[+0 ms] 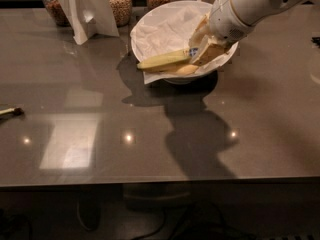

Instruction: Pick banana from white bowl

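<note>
The gripper (201, 53) reaches into the white bowl (150, 26) on the counter (90, 144), at the sticker end of the banana (162, 60) (whether its jaws grip, I cannot tell).

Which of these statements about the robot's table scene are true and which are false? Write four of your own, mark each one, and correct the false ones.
1. The gripper is down in the white bowl, at the banana's right end. True.
2. The banana lies outside the bowl. False: it lies in the bowl.
3. Glass jars stand behind the bowl. True.
4. The bowl is bare inside. False: crumpled white paper lines it.
</note>
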Robot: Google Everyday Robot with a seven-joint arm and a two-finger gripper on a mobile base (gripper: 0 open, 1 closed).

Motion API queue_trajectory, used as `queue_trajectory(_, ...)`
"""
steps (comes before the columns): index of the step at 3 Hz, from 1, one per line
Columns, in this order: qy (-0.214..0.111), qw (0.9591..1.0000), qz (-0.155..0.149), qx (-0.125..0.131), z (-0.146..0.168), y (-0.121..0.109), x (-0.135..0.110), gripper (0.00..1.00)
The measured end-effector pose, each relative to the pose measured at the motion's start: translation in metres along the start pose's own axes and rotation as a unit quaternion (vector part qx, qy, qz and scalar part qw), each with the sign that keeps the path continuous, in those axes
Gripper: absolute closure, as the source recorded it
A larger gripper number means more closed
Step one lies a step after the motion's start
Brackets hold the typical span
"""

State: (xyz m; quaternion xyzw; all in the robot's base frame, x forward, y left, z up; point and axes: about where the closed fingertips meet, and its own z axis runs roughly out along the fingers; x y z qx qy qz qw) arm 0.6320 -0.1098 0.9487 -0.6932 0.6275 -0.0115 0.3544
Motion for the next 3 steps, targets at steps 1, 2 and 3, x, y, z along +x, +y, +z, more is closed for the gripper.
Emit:
queue_trajectory(1,-0.048,0.9982,0.024,-0.026,-0.015,0.005,-0.009,1.00)
queue_trajectory(2,-0.097,0.9927,0.049,-0.051,-0.035,0.015,-0.021,1.00)
queue_trajectory(3,-0.128,0.9880,0.064,-0.059,-0.054,0.020,-0.031,1.00)
